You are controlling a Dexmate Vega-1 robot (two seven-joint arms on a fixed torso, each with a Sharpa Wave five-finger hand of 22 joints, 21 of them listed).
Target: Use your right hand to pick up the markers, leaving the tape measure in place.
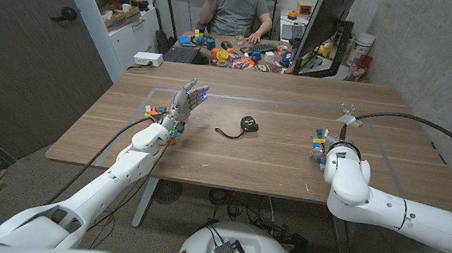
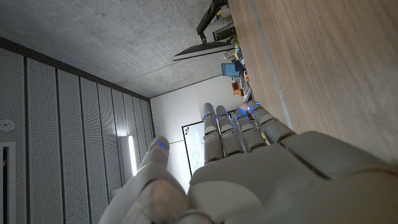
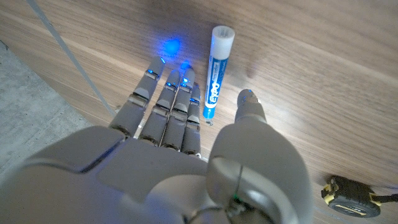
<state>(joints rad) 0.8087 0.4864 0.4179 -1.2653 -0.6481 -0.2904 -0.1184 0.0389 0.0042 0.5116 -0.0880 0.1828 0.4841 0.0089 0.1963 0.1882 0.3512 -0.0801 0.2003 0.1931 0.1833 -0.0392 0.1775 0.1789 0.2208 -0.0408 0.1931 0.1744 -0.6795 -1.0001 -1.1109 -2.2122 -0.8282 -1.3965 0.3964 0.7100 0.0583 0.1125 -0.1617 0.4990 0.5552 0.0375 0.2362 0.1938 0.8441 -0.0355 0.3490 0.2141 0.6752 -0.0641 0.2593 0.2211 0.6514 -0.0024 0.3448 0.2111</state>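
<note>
Right hand (image 3: 186, 155): my fingers apart, holding nothing, above the marker (image 3: 217, 71).
Risk: fingertips nudge it, it tips over.
Tape measure (image 1: 248, 124): well clear, 9 o'clock.

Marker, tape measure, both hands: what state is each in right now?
Marker: standing upright on the table, capped, not gripped; right hand's fingers beside it.
Tape measure: on the table mid-way, short strap trailing, untouched.
Right hand: over the marker, fingers extended, holding nothing.
Left hand: raised, fingers apart, empty.

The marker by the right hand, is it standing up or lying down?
Standing up. The marker stands upright on the wooden table, beside the right hand's fingers, not yet gripped.
</note>
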